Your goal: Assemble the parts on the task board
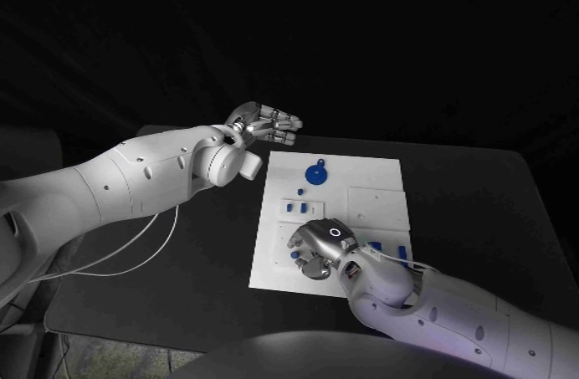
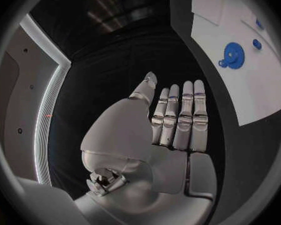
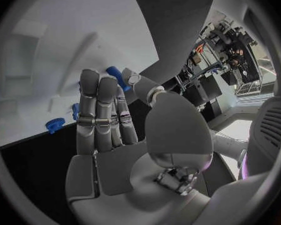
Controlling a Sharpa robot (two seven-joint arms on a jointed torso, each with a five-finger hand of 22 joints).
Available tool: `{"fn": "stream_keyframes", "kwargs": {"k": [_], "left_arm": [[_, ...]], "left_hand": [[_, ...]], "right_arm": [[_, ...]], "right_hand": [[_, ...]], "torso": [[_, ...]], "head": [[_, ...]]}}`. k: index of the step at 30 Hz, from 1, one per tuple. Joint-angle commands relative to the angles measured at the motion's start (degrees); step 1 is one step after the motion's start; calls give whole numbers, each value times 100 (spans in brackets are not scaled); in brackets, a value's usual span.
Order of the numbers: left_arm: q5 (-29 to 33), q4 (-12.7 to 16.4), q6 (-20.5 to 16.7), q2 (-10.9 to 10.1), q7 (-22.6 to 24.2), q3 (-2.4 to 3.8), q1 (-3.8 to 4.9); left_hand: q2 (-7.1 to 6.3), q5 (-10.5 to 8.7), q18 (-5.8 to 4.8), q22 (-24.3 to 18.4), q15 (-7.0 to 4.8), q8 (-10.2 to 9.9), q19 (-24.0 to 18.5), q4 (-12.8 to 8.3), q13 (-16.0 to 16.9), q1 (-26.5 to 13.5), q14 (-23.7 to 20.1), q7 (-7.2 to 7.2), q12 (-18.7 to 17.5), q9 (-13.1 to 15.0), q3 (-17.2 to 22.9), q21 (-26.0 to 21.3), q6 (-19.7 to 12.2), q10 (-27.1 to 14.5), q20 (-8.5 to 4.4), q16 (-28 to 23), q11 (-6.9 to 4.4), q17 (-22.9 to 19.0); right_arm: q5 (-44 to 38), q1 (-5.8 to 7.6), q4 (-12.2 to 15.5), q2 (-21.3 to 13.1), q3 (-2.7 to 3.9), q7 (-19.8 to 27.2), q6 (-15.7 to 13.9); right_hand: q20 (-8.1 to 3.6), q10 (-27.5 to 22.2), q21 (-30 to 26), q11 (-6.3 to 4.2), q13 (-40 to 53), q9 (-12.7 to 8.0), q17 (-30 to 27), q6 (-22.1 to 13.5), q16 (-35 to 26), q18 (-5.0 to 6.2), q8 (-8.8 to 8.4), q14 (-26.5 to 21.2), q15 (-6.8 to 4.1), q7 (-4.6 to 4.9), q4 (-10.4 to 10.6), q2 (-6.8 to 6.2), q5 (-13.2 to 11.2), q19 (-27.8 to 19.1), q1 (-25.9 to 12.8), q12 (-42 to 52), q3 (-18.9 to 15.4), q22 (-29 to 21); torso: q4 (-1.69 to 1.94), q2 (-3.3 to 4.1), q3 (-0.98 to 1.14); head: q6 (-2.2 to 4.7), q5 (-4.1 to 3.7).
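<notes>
I see a dim scene, the matte black table nearly lost in shadow. The flat white task board looks brightest to me. Both wrist views bend straight edges.

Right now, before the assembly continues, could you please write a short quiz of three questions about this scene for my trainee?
1. True or false: the left hand rests on the task board.
2. Which hand is over the near end of the board? A) left B) right
3. Fill in: the blue gear lies at the board's ____ end, seen from the robot.

Key: 1 false, it is off the board's far left corner, holding nothing. 2 B, the right hand. 3 far.
</notes>
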Motion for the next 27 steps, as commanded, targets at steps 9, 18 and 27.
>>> {"fn": "stream_keyframes", "kwargs": {"k": [9, 18, 27], "left_arm": [[-13, 13, 98, -13, -2, 3, 3], [-17, 1, 100, -52, 12, 2, 3], [-18, -96, 87, -93, 62, -2, -21]], "left_hand": [[50, -19, 94, -5, -2, -19, 22, 15, -6, -11, -26, -15, -33, 4, -12, 23, -43, -21, 12, -19, 20, 3], [50, -19, 94, -5, -2, -19, 22, 15, -6, -11, -26, -15, -33, 4, -12, 23, -43, -21, 12, -19, 20, 3], [42, -20, 96, -14, -2, -18, 23, 8, -6, 1, -26, -15, -33, 4, -24, 26, -47, -23, 13, -19, 21, 4]], "right_arm": [[358, -5, 242, -198, 3, 84, -769], [1560, 2, 711, -825, 432, 373, -516], [3203, 7, 899, -1611, 1162, 393, 382]], "right_hand": [[100, -216, -208, 48, 14, -7, -160, -198, 6, 128, -2, -39, 42, -67, 169, -48, -31, 210, 171, -18, -704, -194], [0, 605, 155, -140, 15, 2, -150, -103, 97, -23, 5, 55, -60, 103, 327, 72, 145, 241, -129, -20, -408, -138], [-350, 1979, 503, -663, 1532, 167, -39, 322, 100, -363, 3, 112, -404, -153, 719, 518, 593, 253, -466, 783, -1624, -149]], "torso": [[1, -4, -4], [-14, -14, -6], [-50, -78, 14]], "head": [[14, -46], [61, -103], [120, -187]]}}
